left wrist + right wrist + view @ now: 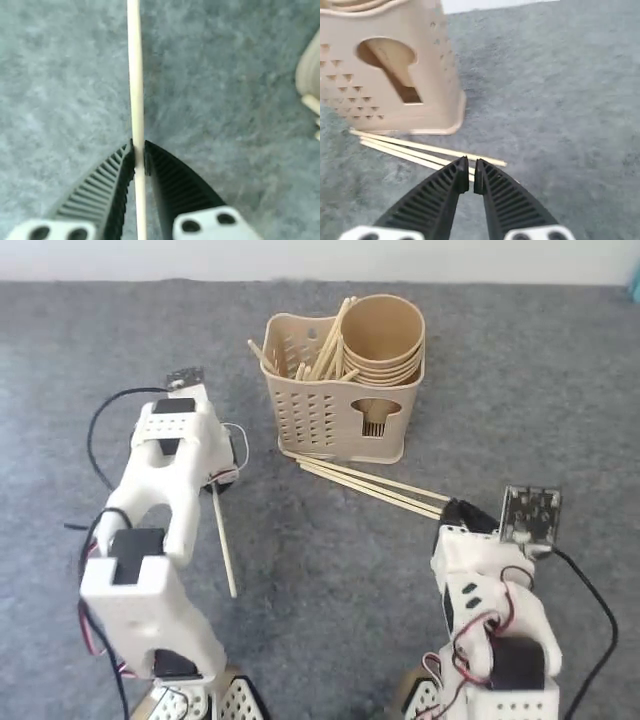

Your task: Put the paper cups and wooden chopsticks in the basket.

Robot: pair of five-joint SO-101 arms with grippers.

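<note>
The left gripper [138,150] pinches one stick [134,75] tight. It should lift high, tip the stick up, then drop it in the basket [310,410]. The right gripper [471,170] is closed, holding nothing.

The basket [335,410] stands at the back of the bench [540,390], with stacked paper cups [383,335] in its right side and chopsticks [322,350] in its left. Loose chopsticks [370,485] lie just before it, the right claw [471,172] at their right ends. Left of the basket, the left claw [138,150] grips a single chopstick [224,540].
</note>
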